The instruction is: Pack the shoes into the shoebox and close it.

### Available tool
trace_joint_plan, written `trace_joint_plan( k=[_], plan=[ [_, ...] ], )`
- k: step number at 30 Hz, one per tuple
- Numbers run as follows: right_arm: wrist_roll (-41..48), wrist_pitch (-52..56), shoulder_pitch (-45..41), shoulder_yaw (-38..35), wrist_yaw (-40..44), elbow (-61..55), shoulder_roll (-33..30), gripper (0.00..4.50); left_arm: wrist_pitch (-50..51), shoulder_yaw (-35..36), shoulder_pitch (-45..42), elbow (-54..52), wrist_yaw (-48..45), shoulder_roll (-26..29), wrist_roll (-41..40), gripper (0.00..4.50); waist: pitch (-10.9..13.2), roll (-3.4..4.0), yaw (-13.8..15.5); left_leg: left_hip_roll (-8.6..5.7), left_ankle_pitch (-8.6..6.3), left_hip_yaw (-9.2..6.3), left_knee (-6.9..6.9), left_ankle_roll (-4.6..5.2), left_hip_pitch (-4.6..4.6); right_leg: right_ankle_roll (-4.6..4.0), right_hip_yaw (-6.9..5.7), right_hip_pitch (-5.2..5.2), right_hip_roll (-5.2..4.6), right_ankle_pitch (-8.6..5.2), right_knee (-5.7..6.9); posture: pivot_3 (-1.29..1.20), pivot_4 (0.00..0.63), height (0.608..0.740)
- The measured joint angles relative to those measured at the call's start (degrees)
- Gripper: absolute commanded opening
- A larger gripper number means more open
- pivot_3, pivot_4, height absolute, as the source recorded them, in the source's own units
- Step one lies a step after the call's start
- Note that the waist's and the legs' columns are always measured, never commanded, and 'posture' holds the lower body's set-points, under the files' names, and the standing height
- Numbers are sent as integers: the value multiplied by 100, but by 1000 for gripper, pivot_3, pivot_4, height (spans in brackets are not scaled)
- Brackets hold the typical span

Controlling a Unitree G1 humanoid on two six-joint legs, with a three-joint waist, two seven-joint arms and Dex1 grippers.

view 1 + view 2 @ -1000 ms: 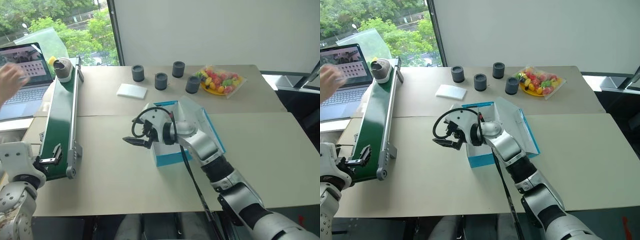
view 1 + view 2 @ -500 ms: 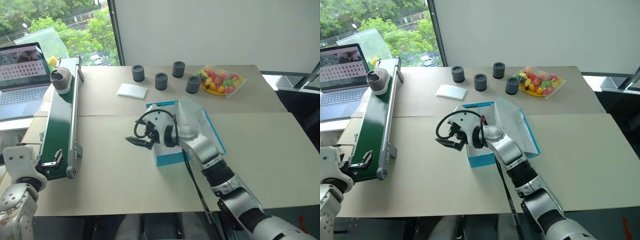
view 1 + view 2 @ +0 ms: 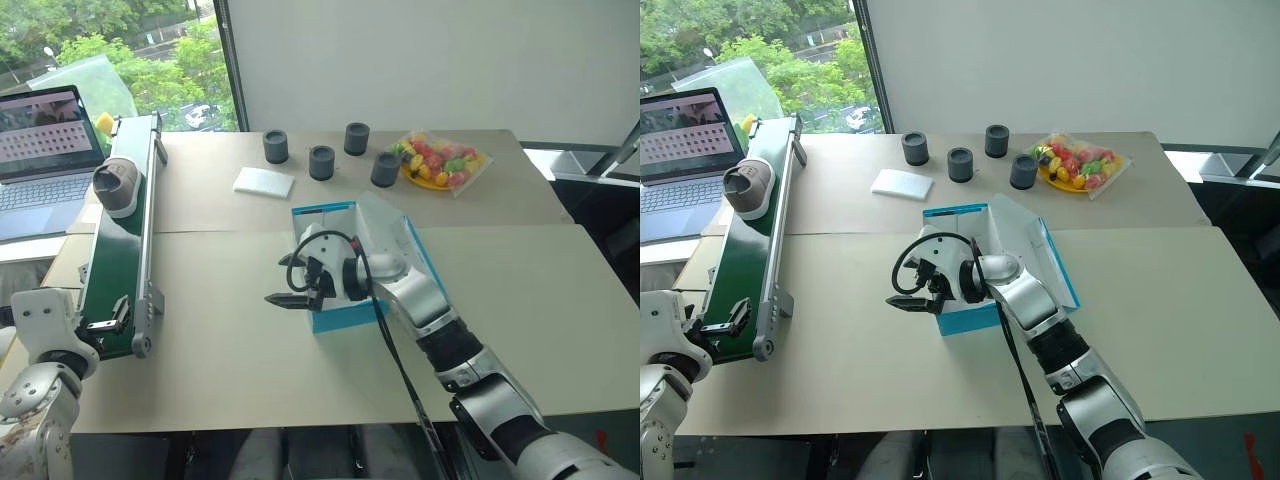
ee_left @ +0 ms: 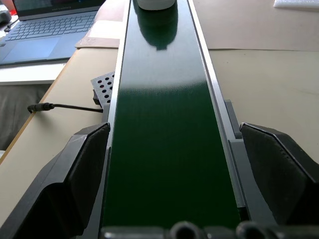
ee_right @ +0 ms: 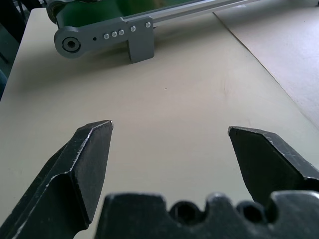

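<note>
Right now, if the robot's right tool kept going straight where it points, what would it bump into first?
Probably the green conveyor belt. The open right tool points across bare table toward the belt's near end, with nothing between. How far away it is, I can't judge.

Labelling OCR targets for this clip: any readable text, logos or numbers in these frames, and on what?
None can be read.
Open grey laptop: the screen shows rows of small dark marks, too small to read.
Bright blue cardboard shoebox: no print can be made out on the faces that show.
Grey-brown sneaker on the green conveyor belt: no visible label.
</note>
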Motion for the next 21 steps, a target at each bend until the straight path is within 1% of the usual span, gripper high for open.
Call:
trace_joint_plan(
  k=[15,21],
  plan=[
    [0,55,18,-3,-85,-19,57,4405,-1,-51,-5,142,22,0,116,4500,0,0,3,0,0,0,0,0,0,0,0,0,0,0,0,0,150,739],
    [5,131,44,-10,-125,-72,55,4405,81,-204,-9,228,52,3,170,4500,0,0,1,0,0,0,0,0,0,0,0,0,0,0,0,0,150,739]
  ],
)
